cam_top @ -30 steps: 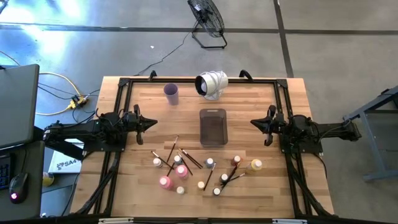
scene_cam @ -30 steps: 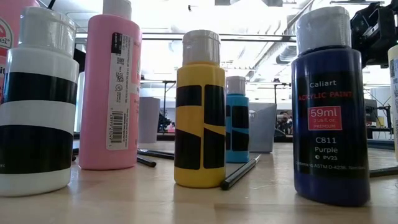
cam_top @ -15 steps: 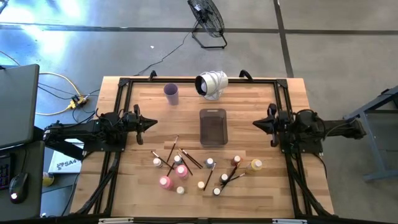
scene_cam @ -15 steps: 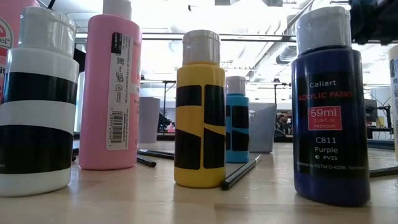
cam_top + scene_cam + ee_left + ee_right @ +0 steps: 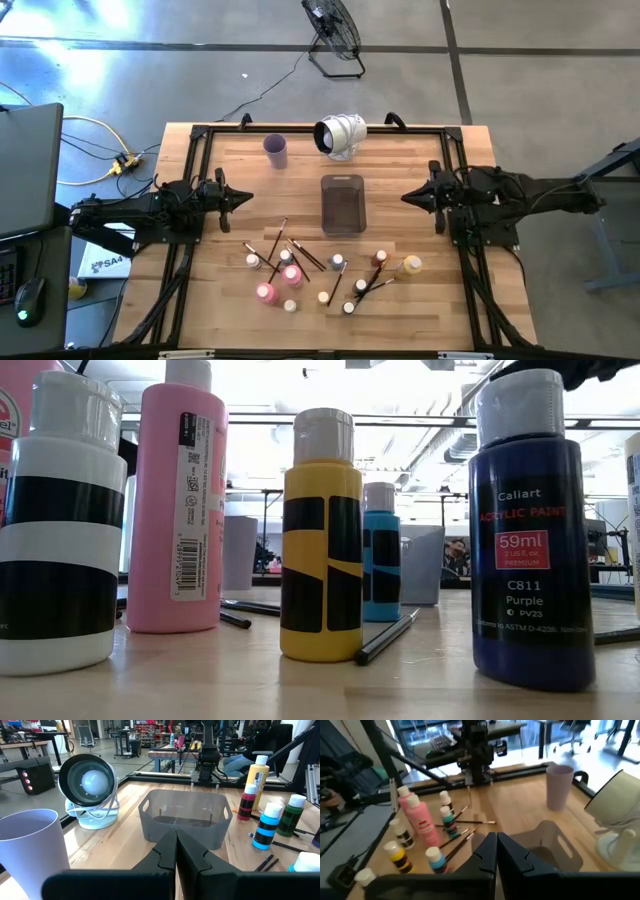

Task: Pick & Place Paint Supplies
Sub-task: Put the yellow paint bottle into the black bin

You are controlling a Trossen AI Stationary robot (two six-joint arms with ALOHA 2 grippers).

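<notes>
Small paint bottles stand upright in a cluster on the table's near half: pink ones (image 5: 265,292), an orange one (image 5: 411,265) and tiny white-capped ones (image 5: 338,262). In the low view I see a pink bottle (image 5: 175,510), a yellow one (image 5: 322,540) and a purple one (image 5: 530,550). Thin paintbrushes (image 5: 277,238) lie flat among them. My left gripper (image 5: 247,198) hovers shut left of the grey tray (image 5: 343,204). My right gripper (image 5: 405,197) hovers shut to the tray's right, above the table.
A lilac cup (image 5: 275,150) and a white lamp (image 5: 340,135) stand near the far edge. A black frame (image 5: 195,180) borders the table. Bare wood lies between the tray and each gripper. A floor fan (image 5: 335,35) stands beyond the table.
My right arm has risen: in the low view it climbs toward the picture's top edge. The bottles, brushes, tray and cup have stayed where they were.
</notes>
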